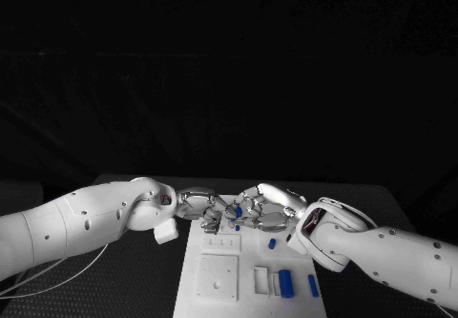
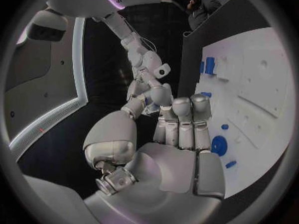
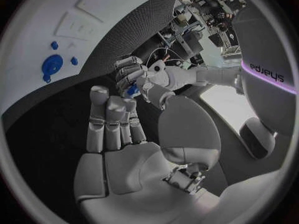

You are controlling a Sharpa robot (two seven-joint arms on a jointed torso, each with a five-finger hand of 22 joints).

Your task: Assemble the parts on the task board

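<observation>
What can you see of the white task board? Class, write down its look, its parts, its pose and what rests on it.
The task board is a flat white plate that looks like plastic, lying lengthwise on the black table. Its surface has raised rectangular blocks and small slots. Small blue parts lie near its right edge. The left hand and right hand meet above its far end.

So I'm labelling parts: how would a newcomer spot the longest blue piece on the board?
Start at the white task board mid-table and go to its near right corner. The long blue part lies beside a white block; its neighbour, the slimmer blue part, is shorter.
</observation>
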